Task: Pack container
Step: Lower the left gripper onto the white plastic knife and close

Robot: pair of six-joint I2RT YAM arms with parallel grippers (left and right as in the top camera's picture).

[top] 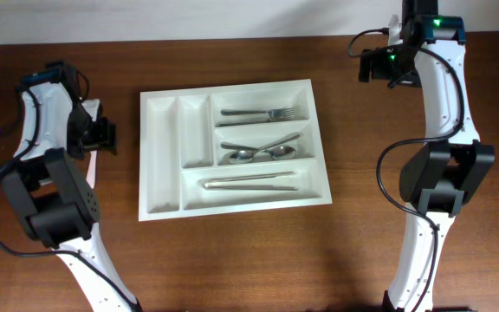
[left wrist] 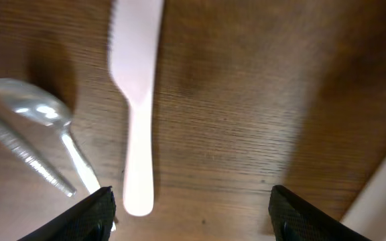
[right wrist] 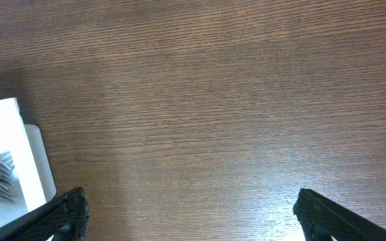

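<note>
In the middle of the desk (top: 232,260), lying flat: the container (top: 158,156), with two narrow slots at its left and three wide ones stacked at its right. In the far wide slot, a fork (top: 262,113) with tines pointing right. In the middle one, spoons (top: 262,153) lying crosswise. In the near one, two long metal pieces (top: 249,182), too small to tell exactly what. Both narrow slots bare.

Left end effector (left wrist: 193,217) just left of the container, low over the wood, fingers apart and gripping nothing. Seen from the left wrist, on the desk ahead of it: a pale plastic knife (left wrist: 136,100), handle end just beside one fingertip. Beside the knife, a metal spoon (left wrist: 39,114) and a shiny metal utensil handle, blurred.

Right end effector (right wrist: 193,214) at the far right, well apart from the container, fingers spread wide over bare wood, holding nothing. At the left edge of the right wrist view, only a corner of the container with the fork tines.
</note>
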